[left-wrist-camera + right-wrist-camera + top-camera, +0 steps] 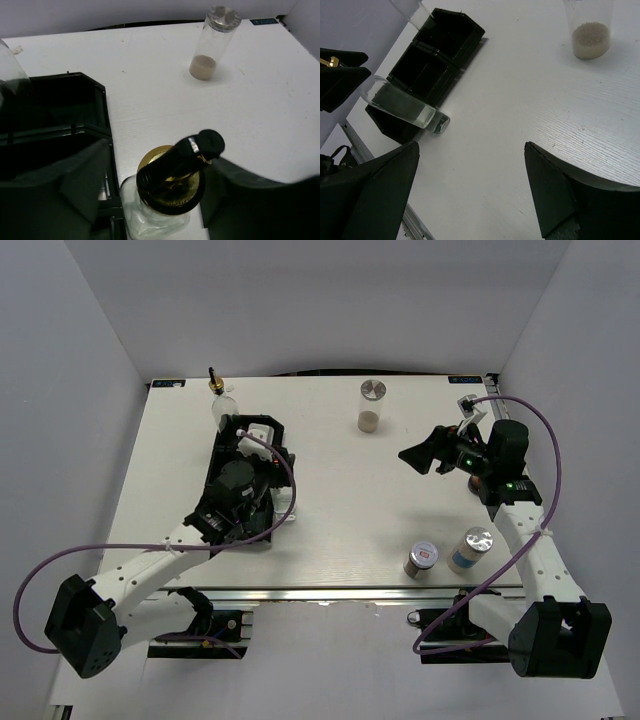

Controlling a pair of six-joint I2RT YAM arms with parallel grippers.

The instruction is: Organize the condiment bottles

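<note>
Glass bottle (145, 220) w/ gold pourer top (172, 195): clear glass, so prob. fragile & slick. No fill visible, so likely light but top-heavy under the metal cap & black spout (200, 145), i.e. tips easily. Best hold, imo: body or shoulder just below the cap, not the spout.

Stands upright on the desk (260, 115), just beside the right edge of the black tray (95, 107), not in a compartment. Left end effector (160, 172) sits round its top, one finger each side, v. close. Can't tell if the pads actually press it. Right end effector (470, 150) is wide open & empty, over bare desk far right.

Other bottles:
- 2nd glass bottle (222, 400), same gold top, far left by the tray's far end.
- Beige shaker (371, 406), far centre, silver lid, clear wall, a little beige fill at the bottom.
- Red-label shaker (421, 559) & blue-white shaker (472, 549), near right, side by side, both silver-lidded.
</note>
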